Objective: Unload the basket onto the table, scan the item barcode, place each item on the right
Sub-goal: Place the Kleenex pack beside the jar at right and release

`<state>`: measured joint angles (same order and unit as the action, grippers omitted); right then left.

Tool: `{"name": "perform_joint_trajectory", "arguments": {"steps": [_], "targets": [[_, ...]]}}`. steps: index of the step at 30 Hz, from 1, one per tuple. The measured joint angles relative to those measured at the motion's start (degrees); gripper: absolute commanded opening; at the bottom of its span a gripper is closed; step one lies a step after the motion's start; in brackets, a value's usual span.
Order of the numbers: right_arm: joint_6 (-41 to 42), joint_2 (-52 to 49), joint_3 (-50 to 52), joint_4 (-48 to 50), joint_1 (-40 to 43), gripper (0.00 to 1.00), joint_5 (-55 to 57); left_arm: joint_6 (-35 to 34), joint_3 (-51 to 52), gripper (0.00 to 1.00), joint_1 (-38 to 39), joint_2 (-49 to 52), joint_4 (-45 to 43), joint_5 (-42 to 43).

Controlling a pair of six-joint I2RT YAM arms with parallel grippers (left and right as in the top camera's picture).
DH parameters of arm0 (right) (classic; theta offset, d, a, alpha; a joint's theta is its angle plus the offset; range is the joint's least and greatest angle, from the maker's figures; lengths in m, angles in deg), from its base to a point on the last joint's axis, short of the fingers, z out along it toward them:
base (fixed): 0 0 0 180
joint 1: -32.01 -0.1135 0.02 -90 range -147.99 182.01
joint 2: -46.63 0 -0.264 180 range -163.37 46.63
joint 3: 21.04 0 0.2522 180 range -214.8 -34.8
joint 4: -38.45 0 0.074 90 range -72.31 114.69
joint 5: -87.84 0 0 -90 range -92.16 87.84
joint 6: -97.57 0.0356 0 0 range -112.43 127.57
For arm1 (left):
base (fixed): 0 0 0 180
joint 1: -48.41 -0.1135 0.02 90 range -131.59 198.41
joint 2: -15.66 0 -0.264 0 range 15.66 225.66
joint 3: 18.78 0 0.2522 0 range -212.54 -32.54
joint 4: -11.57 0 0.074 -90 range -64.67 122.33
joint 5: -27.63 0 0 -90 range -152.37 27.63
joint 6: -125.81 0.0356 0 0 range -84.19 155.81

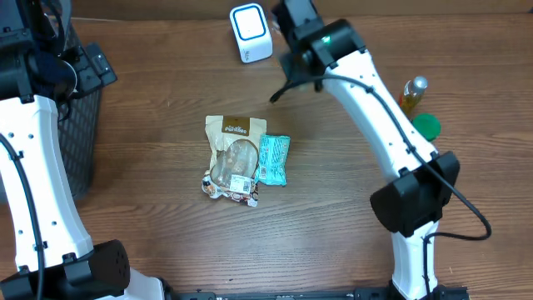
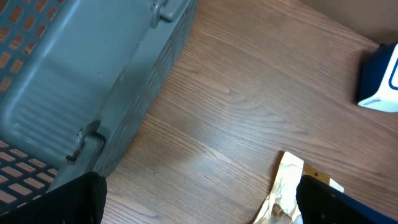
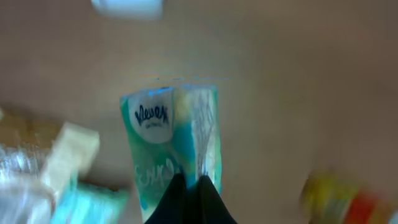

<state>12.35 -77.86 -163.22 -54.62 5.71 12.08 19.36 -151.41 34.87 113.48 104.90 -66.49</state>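
Grips tissue pack (image 3: 174, 130) by its end seam in closed right tool (image 3: 186, 190), near the scanner (image 1: 251, 32); likely soft, light, crushable, best pinched at the seam. Holds left tool (image 2: 205, 202) wide open, well apart from scanner.

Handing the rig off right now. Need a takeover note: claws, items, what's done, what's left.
Left claw: open, empty, beside the basket.
Right claw: shut on the Kleenex pack, held up near the scanner.
Table: brown snack bag and teal packet lie side by side mid-table.
Done: pack picked up.
Left: set the pack down at the right, away from the scanner; cannot tell whether it has read yet.
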Motion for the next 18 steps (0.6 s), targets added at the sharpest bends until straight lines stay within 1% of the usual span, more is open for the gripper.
{"name": "perform_joint_trajectory", "arguments": {"steps": [3, 5, 13, 18], "targets": [[4.85, -1.7, 1.99, -6.43, 2.36, 0.04, -2.54, -0.02, 0.0, 0.99, 0.0, 0.02, -0.02, 0.0], [6.69, -2.36, 4.09, -7.85, 3.43, 0.04, -3.43, -0.02, 0.0, 1.0, 0.0, 0.02, 0.0, 0.0], [10.05, -2.67, 14.78, -7.21, 7.34, 0.04, -4.79, -0.02, 0.0, 1.0, 0.0, 0.02, 0.02, 0.0], [13.97, -2.67, 19.28, -6.64, 11.04, 0.05, -0.72, 0.0, 0.0, 1.0, 0.0, 0.0, 0.02, 0.0]]}}
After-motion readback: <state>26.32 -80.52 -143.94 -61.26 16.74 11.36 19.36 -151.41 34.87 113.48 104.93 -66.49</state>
